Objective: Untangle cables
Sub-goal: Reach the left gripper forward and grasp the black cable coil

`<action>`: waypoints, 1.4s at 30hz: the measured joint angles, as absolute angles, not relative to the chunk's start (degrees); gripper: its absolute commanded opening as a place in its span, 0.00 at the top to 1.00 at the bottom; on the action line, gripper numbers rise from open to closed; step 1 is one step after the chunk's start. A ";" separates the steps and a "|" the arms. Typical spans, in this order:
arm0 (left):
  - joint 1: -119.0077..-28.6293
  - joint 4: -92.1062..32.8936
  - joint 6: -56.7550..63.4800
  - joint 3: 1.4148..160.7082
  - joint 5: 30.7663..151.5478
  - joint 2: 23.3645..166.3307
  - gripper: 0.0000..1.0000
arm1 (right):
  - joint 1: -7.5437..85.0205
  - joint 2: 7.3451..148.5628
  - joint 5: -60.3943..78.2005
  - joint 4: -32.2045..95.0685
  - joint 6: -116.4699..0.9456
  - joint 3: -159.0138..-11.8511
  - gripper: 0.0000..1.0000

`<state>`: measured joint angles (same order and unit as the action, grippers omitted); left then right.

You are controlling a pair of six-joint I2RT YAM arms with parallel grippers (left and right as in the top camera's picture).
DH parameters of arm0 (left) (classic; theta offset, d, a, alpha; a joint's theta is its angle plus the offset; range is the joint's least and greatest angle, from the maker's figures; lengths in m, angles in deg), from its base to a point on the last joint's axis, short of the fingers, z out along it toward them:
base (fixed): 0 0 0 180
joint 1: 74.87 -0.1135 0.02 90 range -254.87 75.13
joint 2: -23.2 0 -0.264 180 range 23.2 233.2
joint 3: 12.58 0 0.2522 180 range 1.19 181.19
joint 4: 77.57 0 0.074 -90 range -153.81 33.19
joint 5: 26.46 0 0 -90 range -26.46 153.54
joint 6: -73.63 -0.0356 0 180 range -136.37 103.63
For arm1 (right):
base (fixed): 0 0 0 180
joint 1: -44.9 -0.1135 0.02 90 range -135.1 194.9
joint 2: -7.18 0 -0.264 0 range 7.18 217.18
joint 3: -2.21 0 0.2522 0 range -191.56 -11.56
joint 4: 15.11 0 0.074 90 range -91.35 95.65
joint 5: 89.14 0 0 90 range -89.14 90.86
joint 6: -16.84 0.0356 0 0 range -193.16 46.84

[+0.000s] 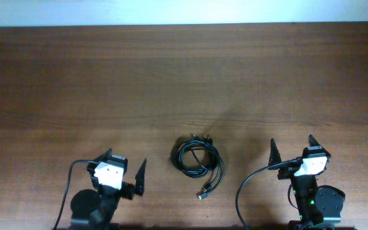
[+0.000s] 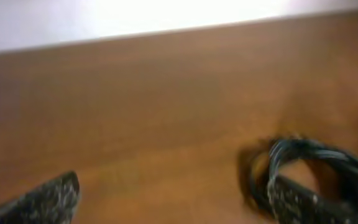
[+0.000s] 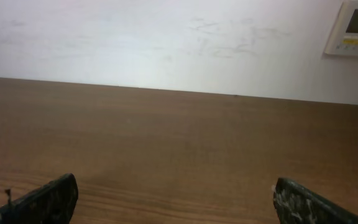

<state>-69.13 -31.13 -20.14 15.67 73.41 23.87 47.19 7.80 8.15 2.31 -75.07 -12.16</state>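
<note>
While both arms sit at 6 o'clock edge of worktop (image 1: 75, 76), my left fingers (image 1: 141, 176) spread wide, empty. My right fingers (image 1: 274, 153) same: wide apart, gripping nothing. Cables (image 1: 197, 160) lie coiled in one black bundle on worktop between my arms, nearer left fingers, at their 2 o'clock. One plug end trails toward 6 o'clock.

Likely an office or lab: wooden table (image 3: 179, 137), white wall (image 3: 135, 43), wall-mounted control panel (image 3: 353, 28).
</note>
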 measured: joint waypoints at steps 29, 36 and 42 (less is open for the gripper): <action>-59.99 -22.40 -21.59 37.37 90.30 66.97 0.01 | 47.19 7.80 7.76 2.33 -75.05 -12.16 0.01; -55.25 -23.10 -21.57 37.39 89.65 66.97 0.01 | 47.19 7.80 7.76 2.31 -75.07 -12.16 0.01; -53.07 -23.83 -21.57 37.41 89.71 70.49 0.01 | 47.19 7.80 7.76 2.33 -75.07 -12.16 0.01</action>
